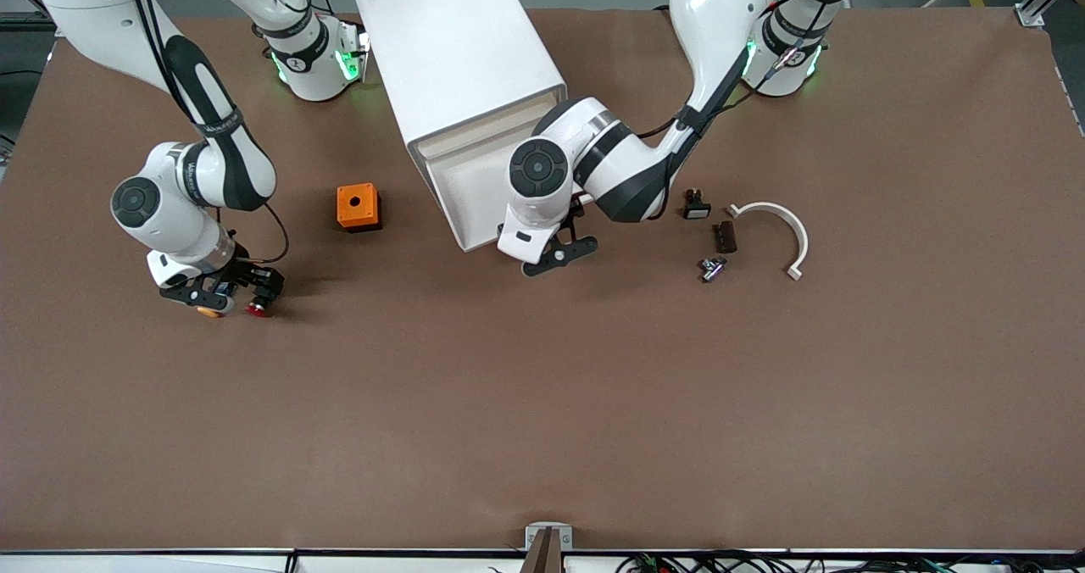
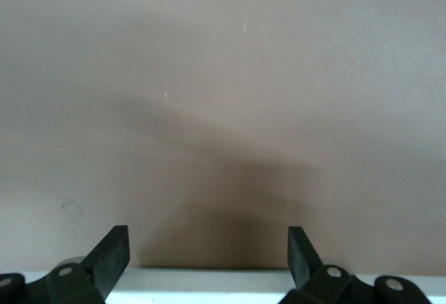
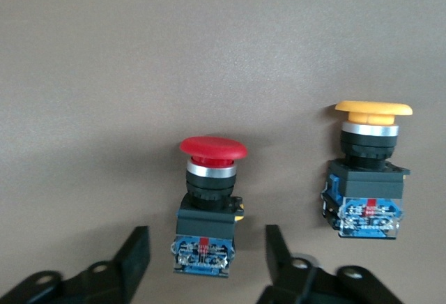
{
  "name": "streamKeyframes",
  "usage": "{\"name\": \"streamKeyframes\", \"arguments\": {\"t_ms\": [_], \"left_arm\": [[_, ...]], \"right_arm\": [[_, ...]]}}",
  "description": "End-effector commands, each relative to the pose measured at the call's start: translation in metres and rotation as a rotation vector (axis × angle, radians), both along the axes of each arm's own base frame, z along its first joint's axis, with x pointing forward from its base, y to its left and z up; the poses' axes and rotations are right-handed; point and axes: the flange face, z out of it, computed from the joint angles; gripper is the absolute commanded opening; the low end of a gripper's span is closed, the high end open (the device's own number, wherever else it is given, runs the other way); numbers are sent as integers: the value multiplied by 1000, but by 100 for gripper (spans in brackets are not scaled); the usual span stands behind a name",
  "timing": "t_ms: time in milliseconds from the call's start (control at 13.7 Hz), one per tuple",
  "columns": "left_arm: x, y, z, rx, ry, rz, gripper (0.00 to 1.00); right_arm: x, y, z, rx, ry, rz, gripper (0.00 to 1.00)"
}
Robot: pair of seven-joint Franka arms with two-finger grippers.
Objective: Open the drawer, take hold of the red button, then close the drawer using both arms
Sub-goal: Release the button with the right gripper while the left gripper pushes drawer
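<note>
The right gripper is low over the table near the right arm's end. Its 2 fingers are apart, and the red button lies between them. Nothing is squeezing it, as far as I can see. The button lies on its side on the brown table, red cap pointing away from the gripper. An orange-capped button lies just beside it and must stay there.

I think the step in hand is letting go of the red button. To do it well, the right gripper should keep the black-and-blue body in the middle of its fingers, go a little lower, then close slowly on the flat sides of the body, not on the round cap, which could slip. It should also stay away from the orange-capped button so that it does not bump it.

The left gripper moves, fingers wide apart, over the table just in front of the white drawer. The drawer is pulled out of the white drawer box. An orange cube sits between the box and the right arm.
</note>
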Motion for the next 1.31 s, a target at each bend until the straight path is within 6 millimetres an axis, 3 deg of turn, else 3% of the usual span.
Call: {"name": "streamKeyframes", "arguments": {"t_ms": [0, 219, 292, 438, 730, 949, 1241], "left_arm": [[-11, -9, -1, -19, 20, -11, 100], [-23, -20, -5, -41, 56, -9, 100], [-27, -23, -5, -55, 76, -1, 100], [-40, -30, -16, -61, 119, 2, 100], [-56, -40, -19, -88, 173, 14, 100], [-67, -41, -27, -88, 207, 21, 100], [-80, -50, -30, -108, 251, 31, 100]], "right_arm": [[4, -1, 3, 1, -8, 12, 100], [11, 0, 16, 6, 21, 19, 100], [18, 0, 31, 10, 37, 19, 100], [37, 1, 76, 23, 112, 20, 100], [76, 0, 184, 41, 252, 27, 100], [86, 0, 253, 45, 295, 58, 100], [86, -2, 322, 55, 289, 164, 100]]}}
